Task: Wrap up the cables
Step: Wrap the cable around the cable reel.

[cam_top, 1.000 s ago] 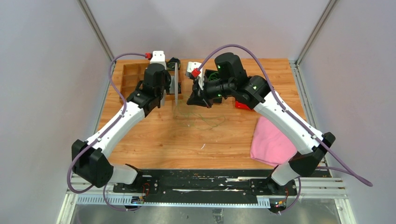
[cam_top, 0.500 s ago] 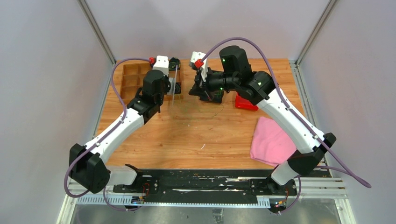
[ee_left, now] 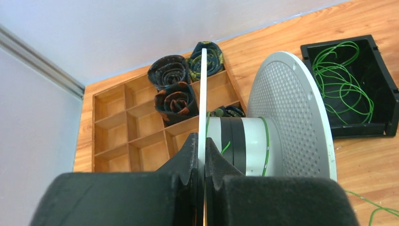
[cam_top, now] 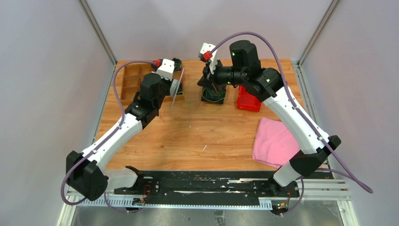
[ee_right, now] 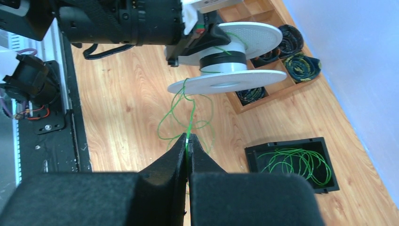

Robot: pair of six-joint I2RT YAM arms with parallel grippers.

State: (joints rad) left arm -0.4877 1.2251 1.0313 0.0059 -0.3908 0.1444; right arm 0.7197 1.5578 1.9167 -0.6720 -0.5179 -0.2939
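Green cable (ee_right: 190, 123) sits pinched in my right jaws, pressed together on the strand and raised off the desk (cam_top: 211, 136) so it can feed up to the grey spool (ee_left: 244, 146). My left jaws clamp the spool's thin flange edge and hold it in the air, hub exposed for winding. Only a turn or so shows on the hub. More loops lie in the black bin (ee_right: 282, 144). Early stage, I judge.
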